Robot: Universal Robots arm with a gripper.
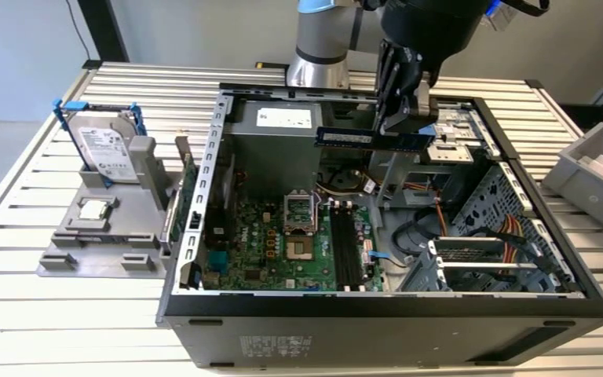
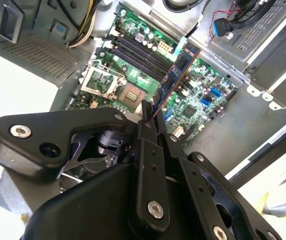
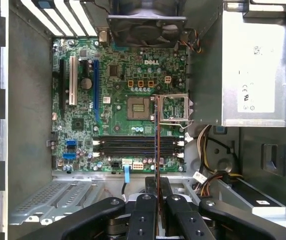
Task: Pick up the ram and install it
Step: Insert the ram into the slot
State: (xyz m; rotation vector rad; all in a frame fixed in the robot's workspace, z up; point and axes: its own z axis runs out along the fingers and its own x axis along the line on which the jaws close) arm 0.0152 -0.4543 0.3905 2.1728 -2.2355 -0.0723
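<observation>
I have the black gripper [image 1: 404, 135] clenched on the slim dark-blue ram stick [image 1: 344, 137], well above the green motherboard [image 1: 270, 251]. Its long axis lies crosswise to the motherboard's black memory slots [image 3: 133, 146].

**One stick, one case, four slots**

One slim dark-blue ram stick [image 1: 344, 137] sat clamped in the one black gripper [image 1: 404, 129]. Below the gripper stood one open grey metal computer case [image 1: 385, 305]. It held one green motherboard [image 3: 113, 115], four long black memory slots [image 3: 138, 148], one black fan [image 3: 145, 30] and one silver power supply box [image 3: 252, 65]. Well apart from the gripper stood one silver hard drive in a blue frame [image 1: 103, 145].
</observation>
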